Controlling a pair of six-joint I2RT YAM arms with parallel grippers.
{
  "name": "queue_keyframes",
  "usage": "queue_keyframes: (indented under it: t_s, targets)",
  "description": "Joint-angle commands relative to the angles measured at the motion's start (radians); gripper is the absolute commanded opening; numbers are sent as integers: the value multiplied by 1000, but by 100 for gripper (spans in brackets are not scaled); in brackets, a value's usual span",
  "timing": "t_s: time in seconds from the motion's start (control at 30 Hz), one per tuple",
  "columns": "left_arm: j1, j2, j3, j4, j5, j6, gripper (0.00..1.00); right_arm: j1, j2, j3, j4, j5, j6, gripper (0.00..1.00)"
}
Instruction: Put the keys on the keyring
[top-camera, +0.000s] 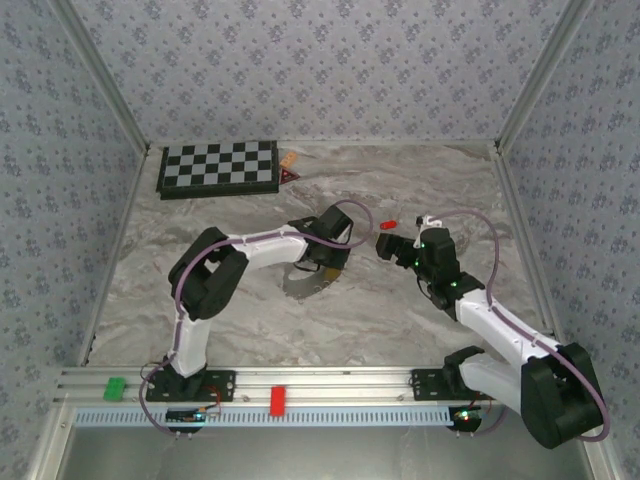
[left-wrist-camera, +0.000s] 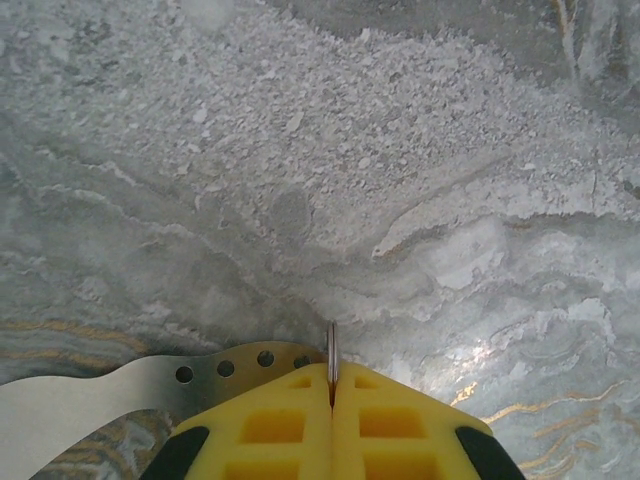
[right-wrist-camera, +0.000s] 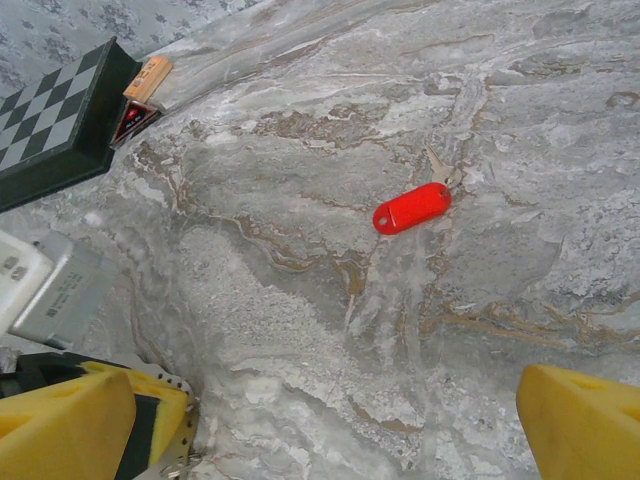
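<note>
While right hand gapes, key just ahead.

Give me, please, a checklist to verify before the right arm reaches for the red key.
1. Right pincer open wide, nothing in it: ok.
2. Red key lying flat on the table, uncovered: ok.
3. Key already inside the right pincer: not ok; it lies ahead of it, apart.
4. Left pincer shut: ok; a thin metal edge is pinched in it.
5. What that edge belongs to: cannot tell.
</note>
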Motion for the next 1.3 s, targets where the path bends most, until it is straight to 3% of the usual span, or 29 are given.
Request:
queue_keyframes:
  t_s: [0.0, 0.4, 0.6, 0.8, 0.93, 1.07, 1.27]
  targets:
    - [1, -84, -18, -5, -38, 27, 0, 7, -26, -22, 49, 25, 2, 100]
    - [-25, -361, -124, 21, -194, 102, 0, 33, -49, -28, 70, 29, -32, 100]
    - [-25, -528, -225, 98, -240, 162, 0, 59, -74, -61, 178, -22, -80, 100]
    - [-22, -636, -273, 153, -248, 261, 0, 109, -66, 13, 183, -53, -134, 93]
    - [5, -689, -312, 198, -124, 294, 0, 156, -46, 103, 145, -92, -218, 86]
    - [70, -753, -387, 279, 62, 266, 0, 164, -7, 191, 107, -217, -262, 72]
    - [153, -828, -428, 313, 258, 241, 0, 164, 71, 271, 133, -395, -269, 57]
